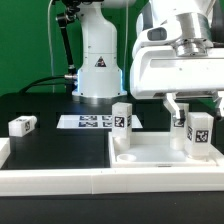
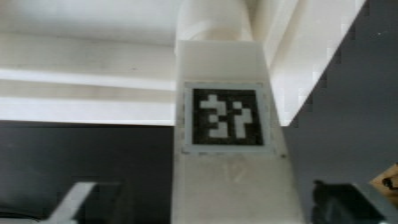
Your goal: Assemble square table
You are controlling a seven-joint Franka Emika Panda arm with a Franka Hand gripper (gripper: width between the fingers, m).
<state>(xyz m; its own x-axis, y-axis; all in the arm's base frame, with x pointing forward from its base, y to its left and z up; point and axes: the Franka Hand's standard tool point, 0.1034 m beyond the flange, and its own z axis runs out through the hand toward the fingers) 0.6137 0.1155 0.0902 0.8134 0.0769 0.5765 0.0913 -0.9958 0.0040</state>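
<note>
The white square tabletop (image 1: 150,152) lies underside up at the exterior view's right. One white leg (image 1: 122,117) stands upright on its far left corner. Two more tagged legs (image 1: 181,128) (image 1: 200,131) stand close together on its right side. My gripper (image 1: 192,106) hangs just over those two. In the wrist view a tagged leg (image 2: 226,120) runs between my fingers (image 2: 71,205), with a dark gap on each side, so my gripper (image 2: 205,206) is open around it and not touching. Another leg (image 1: 22,125) lies loose on the black table at the left.
The marker board (image 1: 92,122) lies flat in front of the robot's base (image 1: 98,60). A long white border wall (image 1: 60,180) runs along the front and bounds the tabletop's front edge.
</note>
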